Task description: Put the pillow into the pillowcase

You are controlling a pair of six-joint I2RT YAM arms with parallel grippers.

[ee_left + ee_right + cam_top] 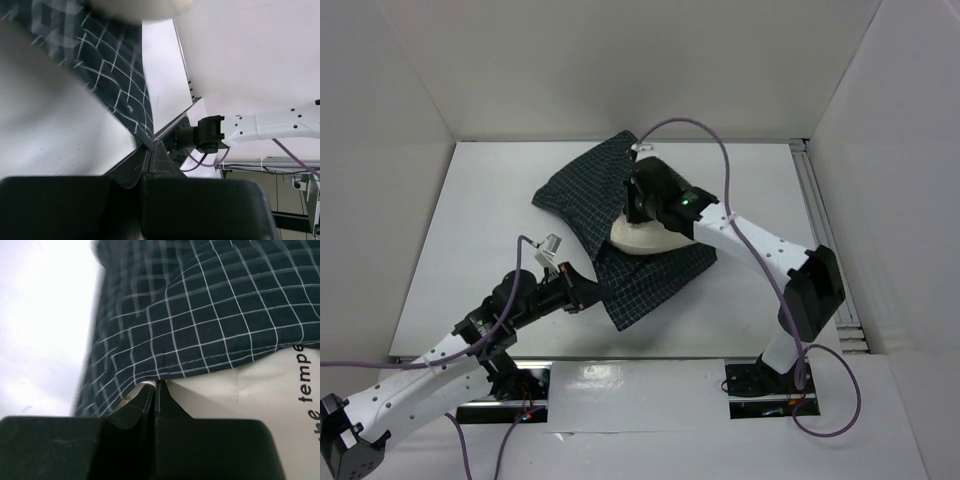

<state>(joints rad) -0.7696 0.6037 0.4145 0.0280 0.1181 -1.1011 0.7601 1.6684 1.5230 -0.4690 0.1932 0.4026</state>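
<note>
The navy checked pillowcase [580, 190] lies crumpled mid-table, its lower flap [650, 275] spread toward the front. The cream pillow [638, 238] shows partly at the case's opening, between the upper cloth and the lower flap. My right gripper [633, 208] is shut at the upper hem, just above the pillow. In the right wrist view my right gripper [156, 384] pinches the pillowcase [200, 315] hem, over the pillow [240, 395] with its black lettering. My left gripper [592, 292] is shut on the lower flap's left edge. In the left wrist view my left gripper [150, 145] holds the pillowcase [115, 65].
White walls enclose the table on the left, back and right. A metal rail [825, 230] runs along the right edge. A purple cable [720, 150] loops above the right arm [270, 127]. The pillow's blurred edge [140, 9] shows at the top of the left wrist view.
</note>
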